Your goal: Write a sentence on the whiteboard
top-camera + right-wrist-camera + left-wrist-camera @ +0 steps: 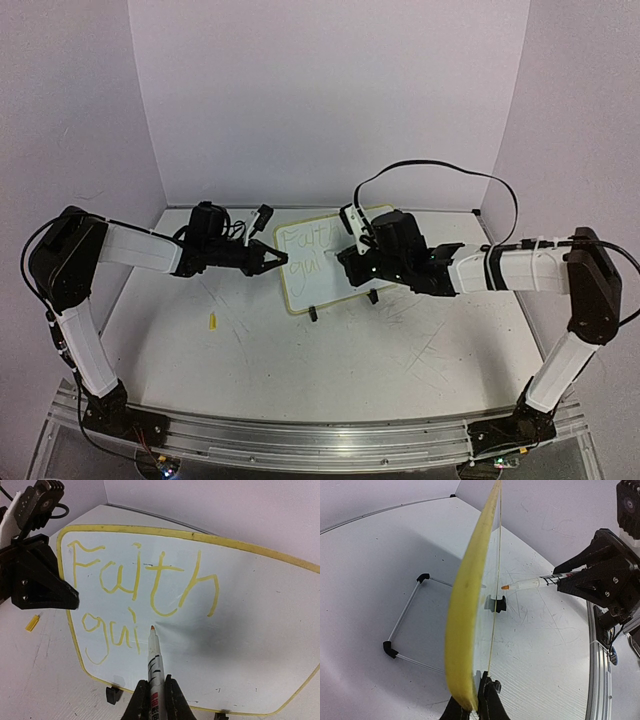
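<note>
Setting: white table (300, 380) scuffed with old pen marks, plain pale walls (330, 100) on three sides, both arm bases at the near edge.
Right gripper (154, 702): fingers pressed together on the pen's barrel, low on its body, so most of the pen stands out ahead of them.
Marker (155, 660): its orange-yellow tip points at the board face just right of the "i" in "gui". The left wrist view suggests a thin gap between tip and board, though contact cannot be ruled out.
Whiteboard (325, 258): at mid-table between the two grippers, leaning back on its wire stand (405, 625) and black clip feet (112, 694). It reads "Faith" on top and "gui" below, in yellow.
Left gripper (276, 260): clamped on the yellow rim at the board's left edge, bracing it.
Step in hand: most likely the next letter of the second word.
Doing it well: meet the face squarely and press lightly, since only a wire prop backs the board. Start just beside the "i", match the height of "gui", and go slowly, because the ink is pale. The bracing grip should hold firm throughout.
Right arm pose: reaches in from the right, forearm nearly level, wrist turned toward the board.
Left arm pose: elbow high at the left, forearm level toward the board's edge.
Elsewhere: small yellow piece (212, 321), perhaps a cap, on the table well apart from both grippers.
</note>
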`<state>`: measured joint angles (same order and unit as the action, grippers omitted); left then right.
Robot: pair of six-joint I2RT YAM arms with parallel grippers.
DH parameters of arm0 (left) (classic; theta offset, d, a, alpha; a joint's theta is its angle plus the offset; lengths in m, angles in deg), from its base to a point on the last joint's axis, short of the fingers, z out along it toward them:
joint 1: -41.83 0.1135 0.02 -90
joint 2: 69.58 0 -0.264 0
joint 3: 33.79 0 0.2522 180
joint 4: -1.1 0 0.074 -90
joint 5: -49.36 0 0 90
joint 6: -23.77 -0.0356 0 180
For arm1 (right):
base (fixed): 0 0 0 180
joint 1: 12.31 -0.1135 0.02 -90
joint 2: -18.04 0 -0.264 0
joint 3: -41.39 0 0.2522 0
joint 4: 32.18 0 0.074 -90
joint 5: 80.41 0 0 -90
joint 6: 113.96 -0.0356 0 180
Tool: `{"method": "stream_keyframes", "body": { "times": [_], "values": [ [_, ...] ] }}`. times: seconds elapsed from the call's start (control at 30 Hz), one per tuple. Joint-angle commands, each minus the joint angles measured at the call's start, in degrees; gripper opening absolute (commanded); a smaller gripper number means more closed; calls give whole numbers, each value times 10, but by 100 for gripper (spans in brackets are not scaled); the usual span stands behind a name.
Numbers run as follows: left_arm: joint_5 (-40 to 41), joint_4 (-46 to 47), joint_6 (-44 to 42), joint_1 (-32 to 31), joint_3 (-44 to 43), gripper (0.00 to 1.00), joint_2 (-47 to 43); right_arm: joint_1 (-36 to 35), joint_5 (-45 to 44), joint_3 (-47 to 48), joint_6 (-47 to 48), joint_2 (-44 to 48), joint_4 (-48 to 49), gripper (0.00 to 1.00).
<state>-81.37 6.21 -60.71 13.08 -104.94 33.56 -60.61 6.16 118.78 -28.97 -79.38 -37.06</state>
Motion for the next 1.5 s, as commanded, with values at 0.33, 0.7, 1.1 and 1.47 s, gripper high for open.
{"method": "stream_keyframes", "body": {
  "times": [0.33, 0.7, 1.1, 1.47],
  "values": [
    [106, -55, -54, 7, -8, 0, 6, -1, -38, 5, -15, -20, -14, 0],
    [106, -55, -54, 7, -8, 0, 7, -2, -28, 30, -5, -31, -15, 0],
    [106, -56, -54, 7, -8, 0, 7, -9, -5, 37, -8, -46, -12, 0],
    [108, -57, -54, 7, -8, 0, 7, -12, -25, 13, -21, -36, -27, 0]
  ]
}}
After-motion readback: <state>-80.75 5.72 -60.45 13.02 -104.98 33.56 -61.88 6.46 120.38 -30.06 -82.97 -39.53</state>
